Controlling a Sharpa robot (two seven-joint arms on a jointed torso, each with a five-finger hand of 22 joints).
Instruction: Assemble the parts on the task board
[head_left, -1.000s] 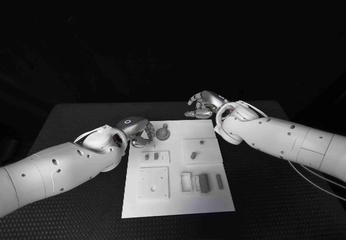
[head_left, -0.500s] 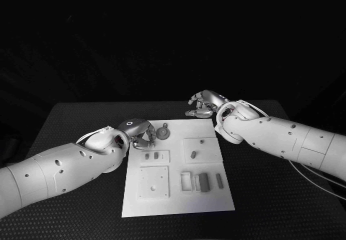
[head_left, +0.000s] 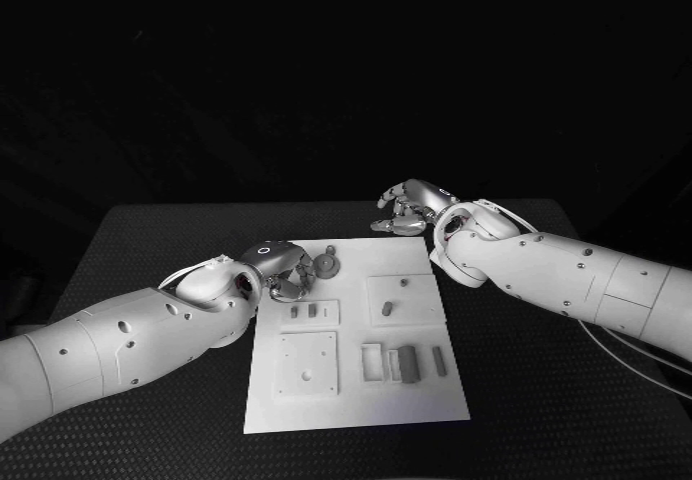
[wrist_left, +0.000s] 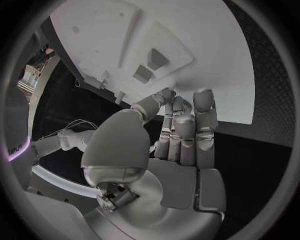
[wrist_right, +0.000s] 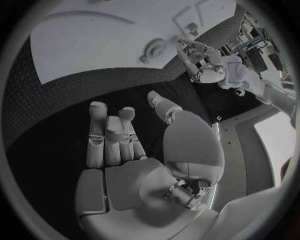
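Fingers pressed together and holding a small part, the left hand is hovering at the far-left corner of the white task board, just beside a round part lying on the plate's far end. The right hand, fingers loosely curled and empty, is hanging over the black table beyond the board's far right corner, darkness surrounding.

Apart from some lettering on the robot's body in the left wrist view, no legible text, label, brand, number or sign is found in any view. The task board carries no readable marking. A small ring mark sits on the back of the left hand; it is a symbol, not lettering. The table bears no print.
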